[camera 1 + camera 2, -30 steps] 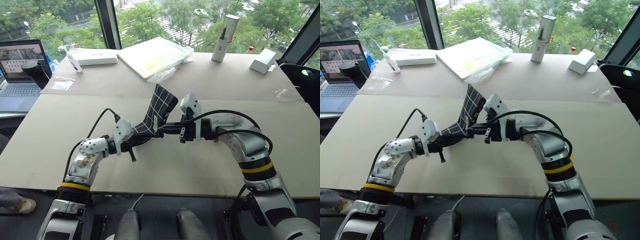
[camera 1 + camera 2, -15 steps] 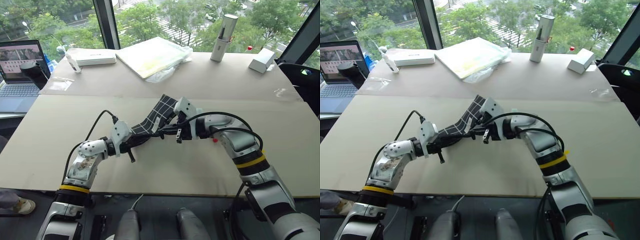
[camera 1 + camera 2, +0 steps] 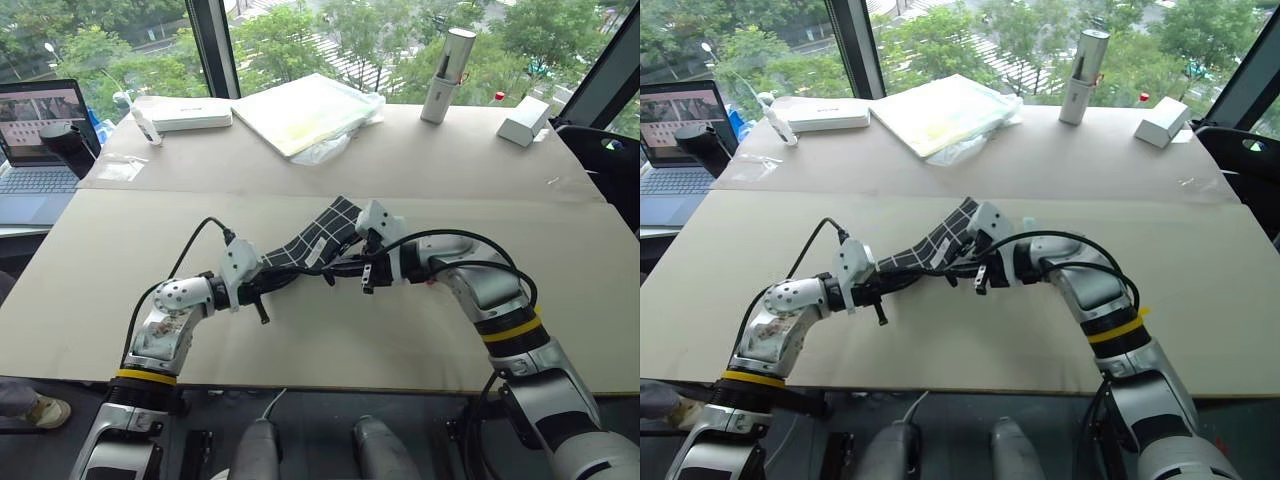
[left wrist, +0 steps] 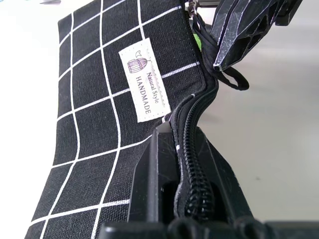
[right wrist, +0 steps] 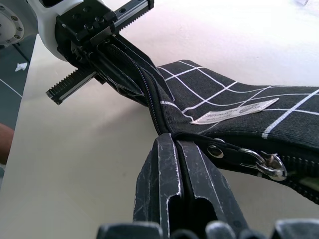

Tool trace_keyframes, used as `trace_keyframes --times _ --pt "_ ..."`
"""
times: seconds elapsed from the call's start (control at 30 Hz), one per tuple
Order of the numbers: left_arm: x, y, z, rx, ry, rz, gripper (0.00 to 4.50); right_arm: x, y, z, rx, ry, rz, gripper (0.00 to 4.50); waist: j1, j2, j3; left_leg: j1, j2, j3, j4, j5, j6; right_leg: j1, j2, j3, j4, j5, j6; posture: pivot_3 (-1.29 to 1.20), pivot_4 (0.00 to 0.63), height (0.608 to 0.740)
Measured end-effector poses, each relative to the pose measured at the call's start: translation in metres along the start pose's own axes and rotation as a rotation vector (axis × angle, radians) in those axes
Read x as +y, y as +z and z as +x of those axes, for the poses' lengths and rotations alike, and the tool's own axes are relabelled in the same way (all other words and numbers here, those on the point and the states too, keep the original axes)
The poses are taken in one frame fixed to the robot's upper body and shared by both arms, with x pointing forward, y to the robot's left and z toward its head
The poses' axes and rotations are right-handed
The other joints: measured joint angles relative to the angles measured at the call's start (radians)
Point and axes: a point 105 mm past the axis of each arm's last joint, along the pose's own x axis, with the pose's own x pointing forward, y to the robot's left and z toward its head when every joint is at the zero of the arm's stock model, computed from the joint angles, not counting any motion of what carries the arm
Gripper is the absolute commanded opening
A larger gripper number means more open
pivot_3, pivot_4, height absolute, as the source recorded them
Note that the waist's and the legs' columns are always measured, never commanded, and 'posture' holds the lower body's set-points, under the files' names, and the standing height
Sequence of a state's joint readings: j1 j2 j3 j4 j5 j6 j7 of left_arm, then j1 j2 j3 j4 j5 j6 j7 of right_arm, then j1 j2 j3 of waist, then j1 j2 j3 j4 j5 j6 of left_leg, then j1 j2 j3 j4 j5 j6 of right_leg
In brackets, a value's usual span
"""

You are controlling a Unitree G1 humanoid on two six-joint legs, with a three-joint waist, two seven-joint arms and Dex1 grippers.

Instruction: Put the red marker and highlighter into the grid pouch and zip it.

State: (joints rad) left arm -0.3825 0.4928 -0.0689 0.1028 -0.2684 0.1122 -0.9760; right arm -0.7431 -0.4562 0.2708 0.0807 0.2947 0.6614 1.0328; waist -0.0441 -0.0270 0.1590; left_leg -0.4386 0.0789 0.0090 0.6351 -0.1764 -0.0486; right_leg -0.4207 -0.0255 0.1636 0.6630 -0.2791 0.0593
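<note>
pouch: The grid pouch [image 3: 310, 240] is in the middle of the frame, lifted off the table [image 3: 420, 330] between the two grippers. It sags and bends up toward its far end.
left gripper: The left gripper [image 3: 268, 283] has its fingers pressed together on the near end of the pouch, right on the zipper [image 4: 192, 164].
right gripper: The right gripper [image 3: 332, 268] has its fingers tight together on the zipper line, just beside the strap ring [image 5: 269, 162].
label: A small white label [image 4: 143, 79] shows on the side of the pouch.
green bit: A little green shows at the pouch mouth [image 4: 198, 40]. I cannot tell what it is.
strap: A thin black strap loop [image 4: 230, 79] hangs by the right gripper's fingers.
in the way: Black cables [image 3: 195, 245] loop from both arms just over the table, close to the pouch.
far things: A laptop [image 3: 38, 140] sits at the upper left. A white flat box [image 3: 185, 113] and a pale folder in plastic [image 3: 310, 112] lie at the top middle. A tall silver can [image 3: 447, 62] and a small white box [image 3: 527, 121] stand at the upper right. All are well apart from the pouch.
open room: The table is bare around the pouch but for a small red item and a pale item by the right arm, with wide room to the left, to the right and toward the near edge.
edges: The near table edge runs along the bottom of the frame, under the arms. A seam [image 3: 480, 197] crosses the table behind the pouch.
</note>
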Motion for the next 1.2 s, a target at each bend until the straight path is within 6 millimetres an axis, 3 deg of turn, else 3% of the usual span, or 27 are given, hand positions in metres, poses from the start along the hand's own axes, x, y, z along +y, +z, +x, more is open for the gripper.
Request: trace_keyframes --times 0.1,0.37,1.03,1.07,1.13,1.2 --pt "0.003 0.002 -0.003 -0.003 0.010 0.007 0.00 -0.005 -0.003 0.001 -0.007 -0.021 0.032 0.03 0.000 0.000 0.000 0.000 0.000 0.000 0.000 0.000 0.000 0.000 0.000 0.000 0.000 0.000 0.000 0.00 0.150 0.739" --pt "0.003 0.004 -0.004 -0.009 0.012 0.012 0.00 0.007 -0.012 0.005 0.006 0.012 0.055 0.03 0.001 0.000 0.000 0.000 0.000 -0.001 0.000 0.000 0.000 0.000 0.000 -0.001 0.000 0.000 0.000 0.00 0.150 0.739" --pt "0.000 0.009 0.003 -0.032 -0.015 0.013 0.00 0.046 0.024 0.046 -0.085 0.141 0.028 0.03 0.001 0.000 0.000 -0.002 0.000 -0.005 0.001 0.001 -0.001 0.001 0.000 -0.006 0.001 0.000 0.000 0.00 0.150 0.739" --pt "0.000 0.009 0.003 -0.032 -0.015 0.013 0.00 0.046 0.026 0.048 -0.090 0.140 0.028 0.48 0.001 0.000 0.000 -0.002 0.000 -0.006 0.001 0.001 -0.001 0.001 0.000 -0.006 0.001 0.000 0.000 0.00 0.150 0.739" --pt "0.001 0.009 0.003 -0.032 -0.007 0.012 0.00 0.044 0.027 0.050 -0.092 0.127 0.033 0.77 0.001 0.000 0.000 -0.002 0.000 -0.006 0.001 0.001 -0.001 0.001 0.000 -0.007 0.001 0.000 0.000 0.00 0.150 0.739" --pt "0.007 0.008 0.000 -0.031 0.032 0.006 0.00 0.042 0.028 0.054 -0.096 0.131 0.050 1.44 0.000 0.000 0.000 -0.002 0.000 -0.007 0.001 0.001 -0.001 0.001 0.000 -0.007 0.001 0.000 0.000 0.00 0.150 0.739"
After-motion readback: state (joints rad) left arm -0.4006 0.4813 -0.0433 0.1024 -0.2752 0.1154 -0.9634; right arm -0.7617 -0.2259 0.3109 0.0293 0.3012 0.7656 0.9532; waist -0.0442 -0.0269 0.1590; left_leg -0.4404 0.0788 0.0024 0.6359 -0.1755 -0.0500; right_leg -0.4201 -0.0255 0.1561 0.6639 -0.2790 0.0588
